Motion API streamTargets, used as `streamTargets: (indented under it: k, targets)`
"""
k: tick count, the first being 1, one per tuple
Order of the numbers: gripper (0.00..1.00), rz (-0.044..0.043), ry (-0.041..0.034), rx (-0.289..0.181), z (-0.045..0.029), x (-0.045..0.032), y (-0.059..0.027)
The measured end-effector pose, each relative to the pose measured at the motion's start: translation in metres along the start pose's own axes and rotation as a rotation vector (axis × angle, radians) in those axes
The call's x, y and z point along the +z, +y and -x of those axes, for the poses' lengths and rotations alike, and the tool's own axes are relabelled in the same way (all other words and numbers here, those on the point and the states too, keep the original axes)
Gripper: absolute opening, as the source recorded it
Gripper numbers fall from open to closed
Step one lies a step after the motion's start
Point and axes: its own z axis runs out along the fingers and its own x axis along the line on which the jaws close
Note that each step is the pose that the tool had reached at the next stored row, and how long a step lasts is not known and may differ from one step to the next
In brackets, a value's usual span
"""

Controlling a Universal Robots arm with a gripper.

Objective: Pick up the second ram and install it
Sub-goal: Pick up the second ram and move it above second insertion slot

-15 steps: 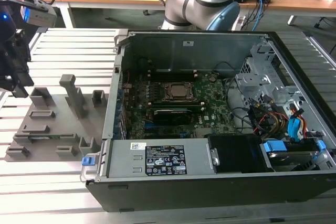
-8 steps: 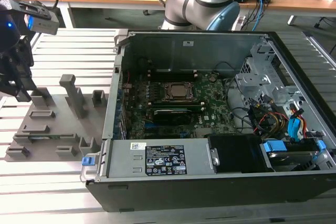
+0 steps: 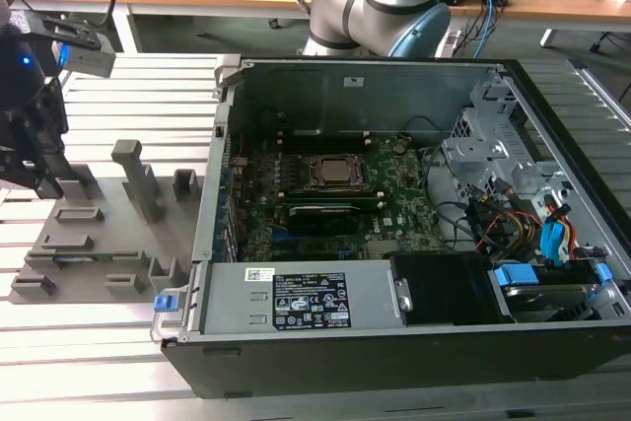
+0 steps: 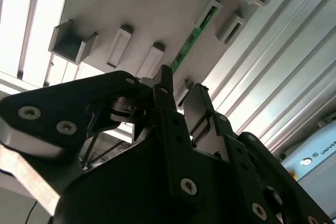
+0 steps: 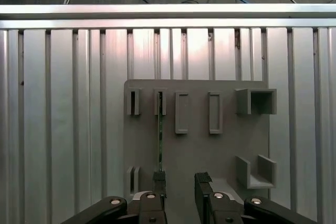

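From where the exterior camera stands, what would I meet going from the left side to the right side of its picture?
Grey fixture plate → blue latch at the computer case's corner → processor socket on the green board → metal drive cage.

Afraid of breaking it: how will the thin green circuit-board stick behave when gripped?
The thin green circuit-board stick stands on edge in slots of the grey fixture plate, so it would probably tip once lifted free. Being so thin, it is likely light and stiff, yet fragile if the open gripper squeezes askew.
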Motion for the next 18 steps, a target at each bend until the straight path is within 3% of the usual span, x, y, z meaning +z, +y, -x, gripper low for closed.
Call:
streamTargets:
  k: [18]
  targets:
    - [0.36,0.0001,0.0001,0.0,-0.0002,0.022,-0.0007]
